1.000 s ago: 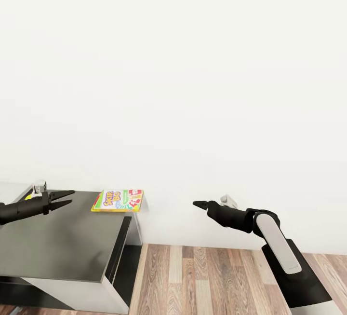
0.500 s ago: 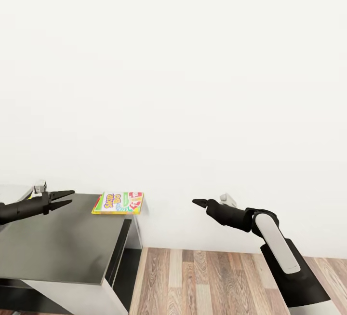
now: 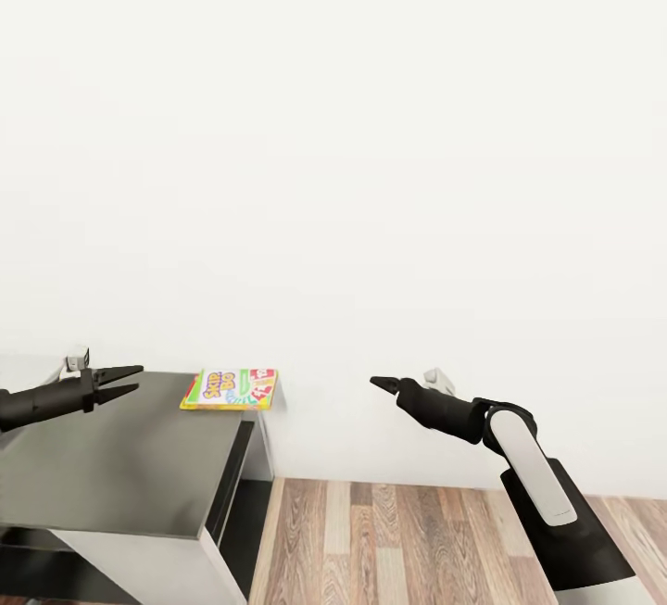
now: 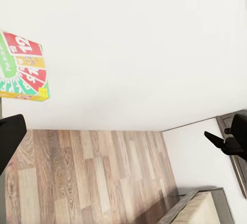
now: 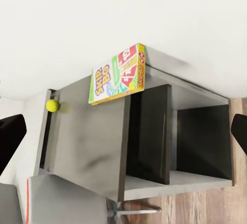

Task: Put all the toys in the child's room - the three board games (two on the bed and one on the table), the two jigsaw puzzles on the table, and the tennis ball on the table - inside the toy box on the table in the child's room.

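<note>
**Closing on the table's far corner**

Slightly shifted view: camera has moved, arms hardly. Nearest, the black left gripper (image 3: 119,381) hovers over the long grey-topped table (image 3: 120,466), fingers apart and empty; the black right gripper (image 3: 382,385) hangs off its end, state unclear. Farther, the white-green cartoon-printed board game (image 3: 232,388) lies at the wall-side corner, the small yellow-green tennis ball (image 5: 52,105) along the table's other edge. Approach seems underway; next, reach and grasp the game.

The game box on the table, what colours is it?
The board game is white and green with red panels and a yellow edge, clearest in the right wrist view.
</note>
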